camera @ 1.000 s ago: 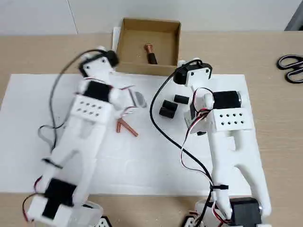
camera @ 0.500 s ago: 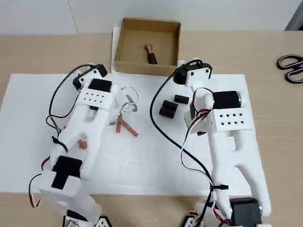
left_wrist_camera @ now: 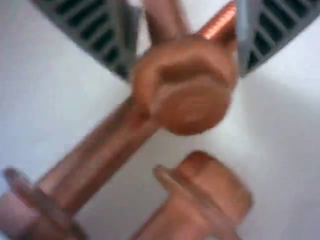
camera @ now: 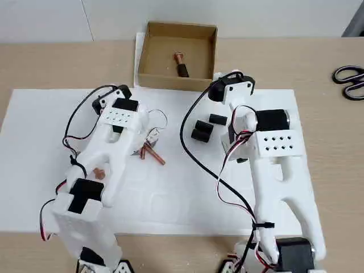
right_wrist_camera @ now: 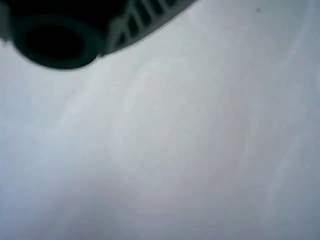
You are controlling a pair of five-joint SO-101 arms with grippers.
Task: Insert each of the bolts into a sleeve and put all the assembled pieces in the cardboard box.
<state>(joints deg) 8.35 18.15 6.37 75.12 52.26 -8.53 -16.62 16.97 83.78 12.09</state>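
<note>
High view first: the left claw (camera: 149,141) is down on the white sheet (camera: 182,196), right over the bolts (camera: 153,153) near the middle of the desk (camera: 51,62). A lone bolt (camera: 99,172) lies at eight o'clock from them, peeping through the arm's frame. The black sleeves (camera: 200,131) sit at three o'clock from that claw, apart from it, and just past them hangs the right claw (camera: 228,145). Up at twelve o'clock is the cardboard box (camera: 182,26) with one assembled piece (camera: 181,63) inside, so one done and several to go, I reckon. Scissors (camera: 350,81) lie way out at two o'clock on bare wood, and a pale wall runs behind the desk.

Left wrist view: the jaws are parted, ribbed pads (left_wrist_camera: 95,35) on either side of a bolt head (left_wrist_camera: 187,87), with no firm clamp that I can see. Two more bolts lie right by it on the sheet. The pick looks to be the step in hand. I'd close squarely on the shank just under the head, then lift straight so the neighbours don't drag along.

Right wrist view: one sleeve (right_wrist_camera: 50,45) shows close by this claw over plain white sheet, and whether the claw is open or closed I cannot tell
</note>
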